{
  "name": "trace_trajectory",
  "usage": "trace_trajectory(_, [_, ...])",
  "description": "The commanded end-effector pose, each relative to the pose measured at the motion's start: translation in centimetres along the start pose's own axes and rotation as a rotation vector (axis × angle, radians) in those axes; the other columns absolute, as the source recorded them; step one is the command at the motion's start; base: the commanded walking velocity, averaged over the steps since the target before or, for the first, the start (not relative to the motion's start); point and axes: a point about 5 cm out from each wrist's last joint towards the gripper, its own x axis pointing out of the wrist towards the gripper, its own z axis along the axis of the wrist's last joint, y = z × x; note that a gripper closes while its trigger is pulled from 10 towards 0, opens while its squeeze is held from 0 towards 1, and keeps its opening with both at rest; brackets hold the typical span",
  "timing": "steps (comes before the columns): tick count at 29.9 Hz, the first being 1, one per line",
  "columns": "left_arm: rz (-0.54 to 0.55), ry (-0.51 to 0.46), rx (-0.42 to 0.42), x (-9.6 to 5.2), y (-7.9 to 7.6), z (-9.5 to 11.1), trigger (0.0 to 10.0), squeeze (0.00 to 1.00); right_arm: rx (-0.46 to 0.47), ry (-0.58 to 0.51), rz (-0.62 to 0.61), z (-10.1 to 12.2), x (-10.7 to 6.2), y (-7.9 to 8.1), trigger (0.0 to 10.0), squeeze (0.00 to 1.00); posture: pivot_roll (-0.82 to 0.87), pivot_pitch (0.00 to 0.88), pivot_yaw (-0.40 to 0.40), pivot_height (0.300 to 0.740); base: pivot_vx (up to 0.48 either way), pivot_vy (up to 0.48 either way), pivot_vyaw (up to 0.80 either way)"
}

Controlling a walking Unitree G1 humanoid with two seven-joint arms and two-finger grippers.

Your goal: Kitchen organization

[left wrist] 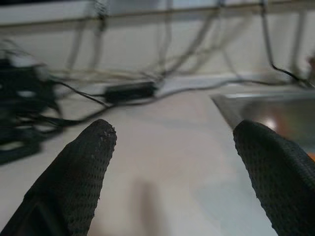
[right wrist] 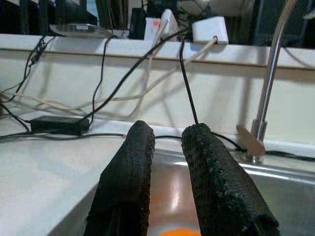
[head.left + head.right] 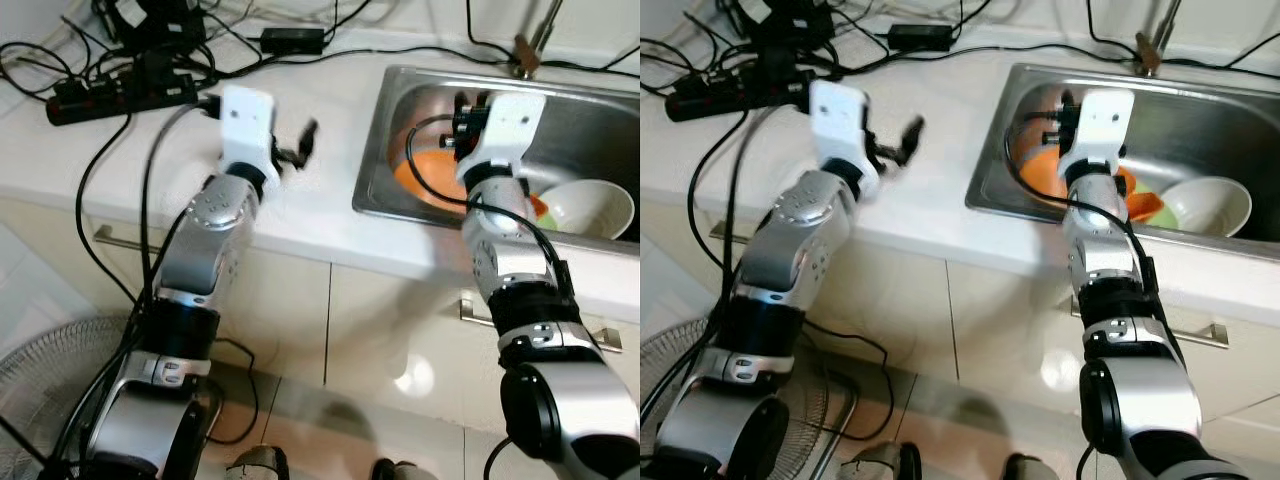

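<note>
Orange plastic plate [image 3: 432, 176] lies in the stainless steel sink [image 3: 395, 105], low against the sink's left wall, with the right arm crossing in front of part of it. Beside it, to the right in the same basin, a white ceramic bowl [image 3: 592, 207] sits tilted on its side, its opening turned toward the camera, and a sliver of something green shows at the bowl's near edge. The right gripper [image 2: 167, 162] is raised over the sink's left half, above the orange plate; in the right wrist view its two black fingers [image 2: 129, 182] stand close together with only a narrow gap, holding nothing. The left gripper [image 3: 300, 143] hovers above the pale white countertop [image 3: 320, 215] just left of the sink; its fingers [image 1: 81, 169] are spread wide apart and empty. Behind it, at the back of the counter, lie a black power strip [image 3: 120, 95], a small black power adapter [image 3: 292, 40] and a tangle of black cables [image 3: 60, 55]. A chrome tap [image 2: 268, 93] rises at the far rim of the sink. Below the counter are cream cabinet fronts [image 3: 390, 320] with metal bar handles.
</note>
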Motion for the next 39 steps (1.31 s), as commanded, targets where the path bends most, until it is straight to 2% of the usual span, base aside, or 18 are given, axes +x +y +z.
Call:
trace_trajectory(1, [0.020,-0.005,0.009,0.0,0.2,0.0,10.0,0.00,0.007,0.006,-0.004,-0.1,-0.1,-0.2,10.0,0.00,0.12,0.105,0.041,0.740,0.000,0.000,0.00])
trace_trajectory(3, [0.022,-0.006,0.015,0.0,0.2,0.0,10.0,0.00,0.007,0.006,-0.003,-0.1,-0.1,-0.2,10.0,0.00,0.12,0.104,0.040,0.740,0.000,0.000,0.00])
trace_trajectory(10, [0.073,-0.098,0.084,0.1,0.2,-1.1,10.0,0.00,0.017,-0.031,0.014,0.0,-0.7,-0.1,10.0,0.00,0.11,0.099,0.038,0.740,0.000,0.000,0.00])
trace_trajectory(11, [0.094,-0.134,0.105,-0.2,0.3,-1.3,10.0,0.00,0.023,-0.051,0.027,-0.1,-1.0,0.1,10.0,0.00,0.11,0.098,0.038,0.740,0.000,0.000,0.00])
trace_trajectory(17, [0.130,-0.175,0.120,-0.5,0.6,-1.8,10.0,0.00,0.035,-0.076,0.044,-0.3,-1.5,0.4,10.0,0.00,0.11,0.092,0.038,0.740,0.000,0.000,0.00])
trace_trajectory(20, [0.165,-0.192,0.165,-1.0,0.8,-3.0,10.0,0.00,0.047,-0.084,0.044,-0.7,-2.2,0.5,10.0,0.00,0.11,0.089,0.038,0.740,0.000,0.000,0.00])
trace_trajectory(26, [0.204,-0.205,0.143,-1.1,1.3,-3.2,10.0,0.00,0.061,-0.090,0.052,-0.8,-2.5,0.8,10.0,0.00,0.10,0.087,0.039,0.740,0.000,0.000,0.00])
trace_trajectory(33, [0.202,-0.217,0.144,-0.9,1.0,-3.3,10.0,0.00,0.080,-0.079,0.066,-1.2,-2.9,1.5,10.0,0.00,0.11,0.097,0.037,0.740,0.000,0.000,0.00])
trace_trajectory(39, [0.213,-0.219,0.153,-0.8,1.2,-3.3,10.0,0.00,0.074,-0.080,0.069,-1.1,-2.9,1.4,10.0,0.00,0.10,0.102,0.035,0.740,0.000,0.000,0.00])
